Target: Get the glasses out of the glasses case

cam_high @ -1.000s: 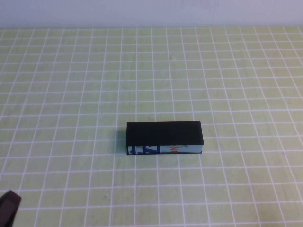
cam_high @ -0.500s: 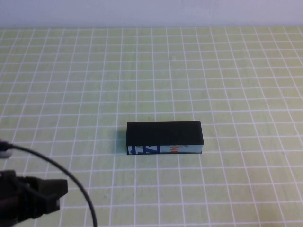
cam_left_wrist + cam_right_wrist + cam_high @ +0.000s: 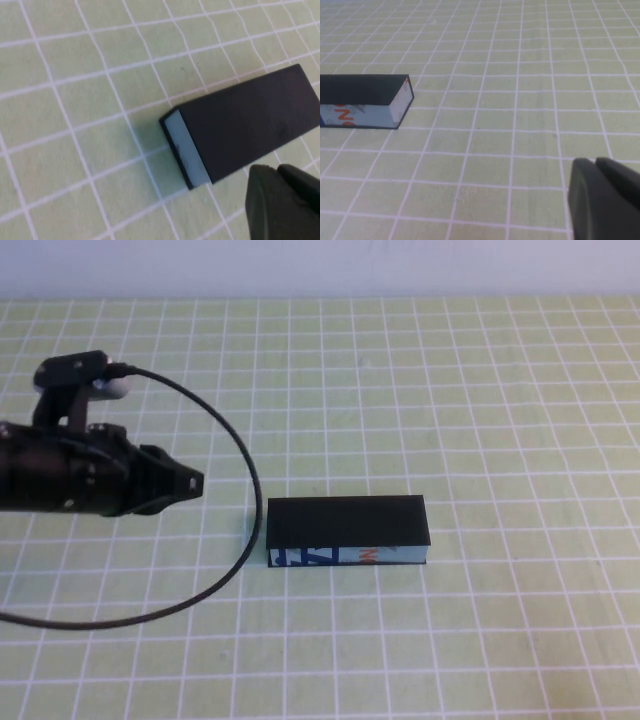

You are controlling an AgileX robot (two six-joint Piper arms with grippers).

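The glasses case (image 3: 347, 530) lies closed on the green grid mat, black lid up, its light blue printed side facing me. The glasses are hidden. My left gripper (image 3: 192, 483) is shut and empty, hovering just left of the case's left end and pointing at it. In the left wrist view the case (image 3: 245, 125) lies close in front of the shut left gripper (image 3: 274, 169). My right gripper (image 3: 594, 161) is shut and empty and shows only in the right wrist view, low over the mat and well to the right of the case (image 3: 362, 100).
The left arm's black cable (image 3: 245, 470) loops over the mat to the left of and in front of the case. The green grid mat (image 3: 480, 390) covers the whole table. A pale wall runs along the far edge.
My left arm has swung up from the near left corner and forward, and its gripper tip is now close to the case's left end. The case has not moved.
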